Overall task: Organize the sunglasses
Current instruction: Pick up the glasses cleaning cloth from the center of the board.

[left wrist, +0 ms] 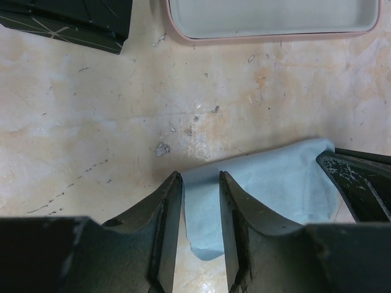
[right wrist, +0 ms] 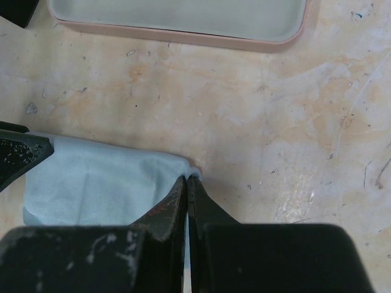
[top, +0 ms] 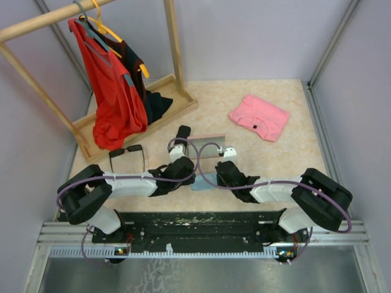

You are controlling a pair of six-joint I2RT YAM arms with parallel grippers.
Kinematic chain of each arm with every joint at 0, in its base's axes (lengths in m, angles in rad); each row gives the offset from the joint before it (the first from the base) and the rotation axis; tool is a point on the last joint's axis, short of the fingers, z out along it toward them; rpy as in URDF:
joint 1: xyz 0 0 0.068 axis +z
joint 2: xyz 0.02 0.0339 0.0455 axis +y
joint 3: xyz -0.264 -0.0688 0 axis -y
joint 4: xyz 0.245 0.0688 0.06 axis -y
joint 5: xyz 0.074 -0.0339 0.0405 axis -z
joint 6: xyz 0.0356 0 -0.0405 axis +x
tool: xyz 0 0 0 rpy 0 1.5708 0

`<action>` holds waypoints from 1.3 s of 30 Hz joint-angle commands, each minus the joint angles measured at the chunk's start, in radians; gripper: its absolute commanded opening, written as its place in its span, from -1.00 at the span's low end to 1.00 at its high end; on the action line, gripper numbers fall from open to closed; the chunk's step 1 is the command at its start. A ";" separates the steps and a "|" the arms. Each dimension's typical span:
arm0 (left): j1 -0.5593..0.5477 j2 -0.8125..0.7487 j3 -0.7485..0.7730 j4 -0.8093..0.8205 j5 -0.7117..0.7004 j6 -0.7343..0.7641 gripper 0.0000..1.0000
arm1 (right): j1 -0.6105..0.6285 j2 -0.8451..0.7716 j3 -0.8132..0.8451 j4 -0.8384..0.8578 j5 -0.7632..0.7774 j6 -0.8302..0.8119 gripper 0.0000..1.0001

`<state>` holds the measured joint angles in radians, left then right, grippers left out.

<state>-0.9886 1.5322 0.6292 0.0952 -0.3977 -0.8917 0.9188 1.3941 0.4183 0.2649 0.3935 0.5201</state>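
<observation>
One pair of sunglasses (top: 127,156), dark-framed with its arms unfolded, lies on the table left of both arms, and neither gripper touches it. A light blue cloth (top: 204,182) lies flat between the two grippers. My right gripper (right wrist: 191,178) is shut on the cloth's (right wrist: 98,183) right corner. My left gripper (left wrist: 199,178) stands open with its jaws either side of the cloth's (left wrist: 275,183) left edge. In the top view the left gripper (top: 194,177) and the right gripper (top: 219,178) sit close together over the cloth. No sunglasses show in either wrist view.
An open pink case (top: 206,143) lies just beyond the cloth, its rim (left wrist: 269,38) near both grippers. A black case (top: 182,132) stands to its left. A wooden clothes rack (top: 146,104) with red and dark garments fills the back left. A folded pink garment (top: 259,116) lies back right.
</observation>
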 commanded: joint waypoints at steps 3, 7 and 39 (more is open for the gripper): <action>-0.013 0.053 -0.022 -0.110 0.021 -0.004 -0.41 | 0.008 -0.006 -0.033 -0.078 -0.025 0.006 -1.00; -0.013 0.059 -0.034 -0.087 0.030 0.003 -0.59 | 0.008 0.000 -0.033 -0.073 -0.031 0.008 -1.00; 0.071 -0.027 -0.026 0.198 -0.009 0.287 -0.99 | -0.067 0.022 0.068 0.141 0.005 -0.024 -1.00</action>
<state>-0.9337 1.5291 0.5835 0.2398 -0.4007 -0.6685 0.8719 1.4151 0.4259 0.3328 0.3908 0.5335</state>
